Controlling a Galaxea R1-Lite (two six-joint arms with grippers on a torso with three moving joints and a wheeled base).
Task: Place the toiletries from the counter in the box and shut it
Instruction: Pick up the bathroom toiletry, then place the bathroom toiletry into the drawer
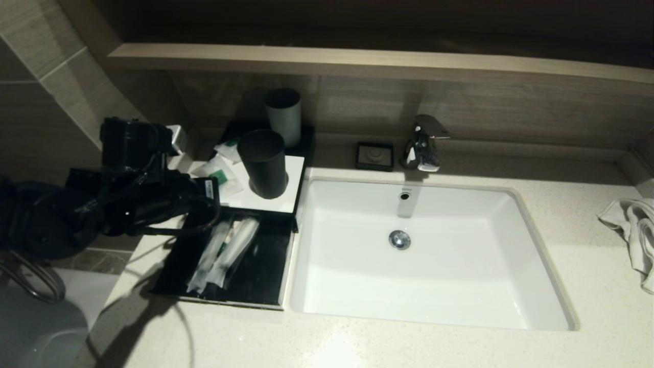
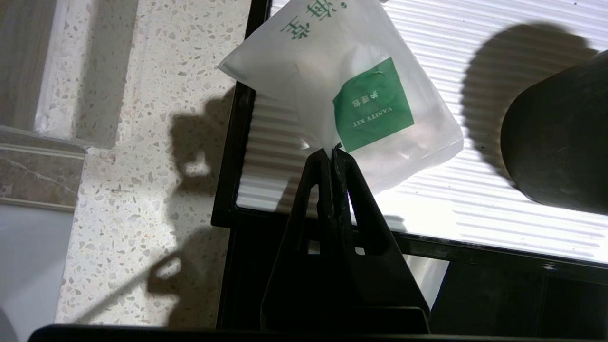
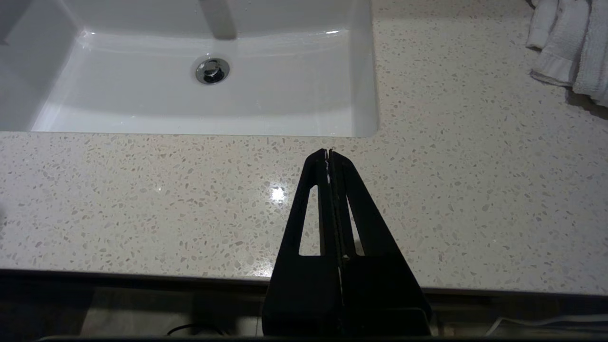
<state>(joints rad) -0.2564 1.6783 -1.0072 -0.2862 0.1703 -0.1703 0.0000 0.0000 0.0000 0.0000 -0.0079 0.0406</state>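
My left gripper (image 2: pixel 332 151) is shut on the edge of a small squarish sachet (image 2: pixel 370 104) with a green label, over the left part of the box's white top panel (image 2: pixel 475 199). A second small sachet (image 1: pixel 228 149) lies further back on that panel. The box's drawer (image 1: pixel 265 286) stands pulled out toward me, with two long sachets (image 1: pixel 225 255) lying in it side by side. The left arm (image 1: pixel 127 194) reaches in from the left over the counter (image 1: pixel 357 342). My right gripper (image 3: pixel 328 152) is shut and empty above the counter's front strip, before the sink.
A black cup (image 1: pixel 264 163) stands on the white panel right of the held sachet, a grey cup (image 1: pixel 284 116) behind it. The sink (image 1: pixel 357 286) adjoins the box on the right. A soap dish (image 1: pixel 375 156), faucet (image 1: pixel 421 143) and towel (image 1: pixel 633 230) are further right.
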